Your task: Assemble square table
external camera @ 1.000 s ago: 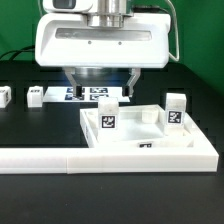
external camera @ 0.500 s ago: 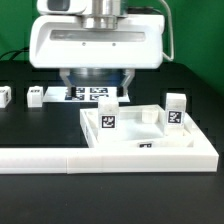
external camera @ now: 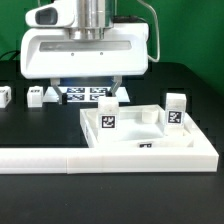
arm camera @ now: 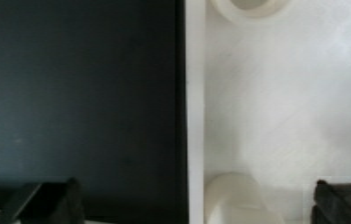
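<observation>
Nearest me the L-shaped barrier runs along the front, and the tabletop lies flat just behind it, with a leg and a second leg standing upright in its near corners. Two more legs lie off to the exterior view's left near the marker board. My claw hangs wide open over the tabletop's rim, holding nothing, so I judge about half is left to do.

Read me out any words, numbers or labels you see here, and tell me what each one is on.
No words, numbers or brand names can be read in either view.
Square black-and-white tags, patterns only, no letters: on the left leg, the right leg, the tabletop and the marker board.
</observation>
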Robot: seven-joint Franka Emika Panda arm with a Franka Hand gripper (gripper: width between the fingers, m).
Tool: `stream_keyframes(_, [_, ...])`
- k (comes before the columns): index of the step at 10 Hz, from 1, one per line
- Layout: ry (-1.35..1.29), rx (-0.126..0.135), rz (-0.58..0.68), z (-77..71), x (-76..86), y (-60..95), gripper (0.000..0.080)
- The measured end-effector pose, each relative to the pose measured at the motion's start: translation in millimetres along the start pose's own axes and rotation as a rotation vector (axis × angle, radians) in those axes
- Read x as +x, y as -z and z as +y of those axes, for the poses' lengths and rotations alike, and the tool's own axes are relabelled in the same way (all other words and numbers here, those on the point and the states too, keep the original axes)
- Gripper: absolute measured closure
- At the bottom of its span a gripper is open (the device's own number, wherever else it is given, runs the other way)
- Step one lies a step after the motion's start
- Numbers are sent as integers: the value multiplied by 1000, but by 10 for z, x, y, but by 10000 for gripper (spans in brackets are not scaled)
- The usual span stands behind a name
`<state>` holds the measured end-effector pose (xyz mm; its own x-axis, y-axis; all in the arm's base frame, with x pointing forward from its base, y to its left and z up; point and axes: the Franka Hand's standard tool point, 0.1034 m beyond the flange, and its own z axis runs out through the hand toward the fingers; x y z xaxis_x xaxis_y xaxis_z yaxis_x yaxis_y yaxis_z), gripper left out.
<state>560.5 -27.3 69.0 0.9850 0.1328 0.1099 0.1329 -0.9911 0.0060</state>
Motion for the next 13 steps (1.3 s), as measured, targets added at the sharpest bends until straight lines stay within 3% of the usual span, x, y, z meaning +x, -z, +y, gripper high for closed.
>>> stream_keyframes(4, [1,0,-2,0,-8,-12,150])
stream_keyframes(8, [46,15,-29,3,-75,-177,150])
stream_keyframes(11, [63,-2,-15,122,-126,-351,150])
stream_keyframes(13, [63,-5,-16,119,-134,-382,150])
